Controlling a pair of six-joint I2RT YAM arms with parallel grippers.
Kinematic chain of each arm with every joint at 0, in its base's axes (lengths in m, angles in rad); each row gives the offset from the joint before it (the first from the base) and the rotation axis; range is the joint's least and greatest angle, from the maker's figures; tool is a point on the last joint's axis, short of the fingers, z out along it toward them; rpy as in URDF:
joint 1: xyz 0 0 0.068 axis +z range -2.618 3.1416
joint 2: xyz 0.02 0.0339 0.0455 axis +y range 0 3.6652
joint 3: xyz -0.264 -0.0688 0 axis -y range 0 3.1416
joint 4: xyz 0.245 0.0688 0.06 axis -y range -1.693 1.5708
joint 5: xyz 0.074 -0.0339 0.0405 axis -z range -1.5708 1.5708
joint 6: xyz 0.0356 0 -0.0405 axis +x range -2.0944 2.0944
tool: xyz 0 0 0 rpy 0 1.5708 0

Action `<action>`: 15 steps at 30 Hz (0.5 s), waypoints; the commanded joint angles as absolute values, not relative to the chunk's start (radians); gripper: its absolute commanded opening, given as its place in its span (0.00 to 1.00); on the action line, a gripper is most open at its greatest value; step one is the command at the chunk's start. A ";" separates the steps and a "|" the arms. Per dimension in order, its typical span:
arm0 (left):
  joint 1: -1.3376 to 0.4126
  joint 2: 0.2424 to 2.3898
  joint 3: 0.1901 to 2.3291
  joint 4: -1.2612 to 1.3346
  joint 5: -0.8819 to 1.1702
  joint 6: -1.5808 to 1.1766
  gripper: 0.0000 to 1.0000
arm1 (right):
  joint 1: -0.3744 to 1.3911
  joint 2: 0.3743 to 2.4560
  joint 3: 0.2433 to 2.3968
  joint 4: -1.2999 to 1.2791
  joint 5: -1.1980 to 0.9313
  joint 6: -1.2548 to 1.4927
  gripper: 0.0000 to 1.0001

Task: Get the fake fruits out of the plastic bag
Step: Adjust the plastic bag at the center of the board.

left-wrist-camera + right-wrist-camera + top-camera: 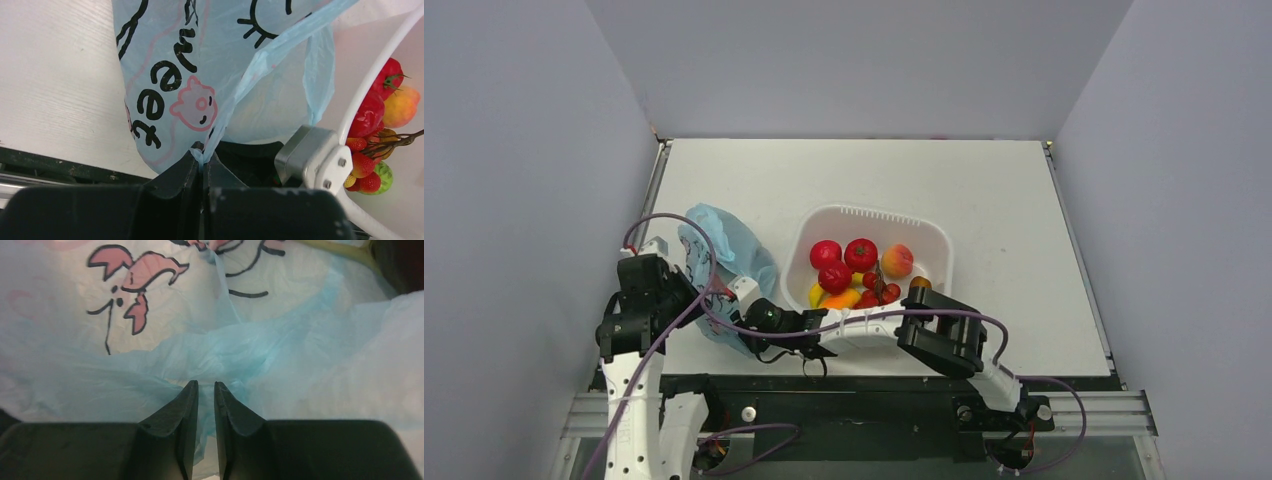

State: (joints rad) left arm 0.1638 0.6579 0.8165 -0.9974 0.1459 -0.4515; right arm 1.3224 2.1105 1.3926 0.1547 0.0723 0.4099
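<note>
– Film of plastic bag [729, 250] heaped at 9 o'clock of white tub [876, 212], long axis roughly 12-to-6, both arms at its 6 o'clock end.
– Left gripper [202, 161] clamped on a fold. Right gripper [206, 390] nearly closed, film in the slit.
– Only top view shows fake fruits [859, 258] in the tub. Bag contents hidden.

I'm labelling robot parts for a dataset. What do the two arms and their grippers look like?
Both the left arm and right arm combine white tubular links with boxy black joint housings. A thin purple cable loops along each. The left gripper and right gripper have matte black wedge-shaped fingers tapering to narrow tips.
</note>
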 commanded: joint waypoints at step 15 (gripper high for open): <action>0.148 0.646 0.822 -0.938 0.124 -0.488 0.00 | 1.207 1.870 1.433 0.130 0.055 0.428 0.44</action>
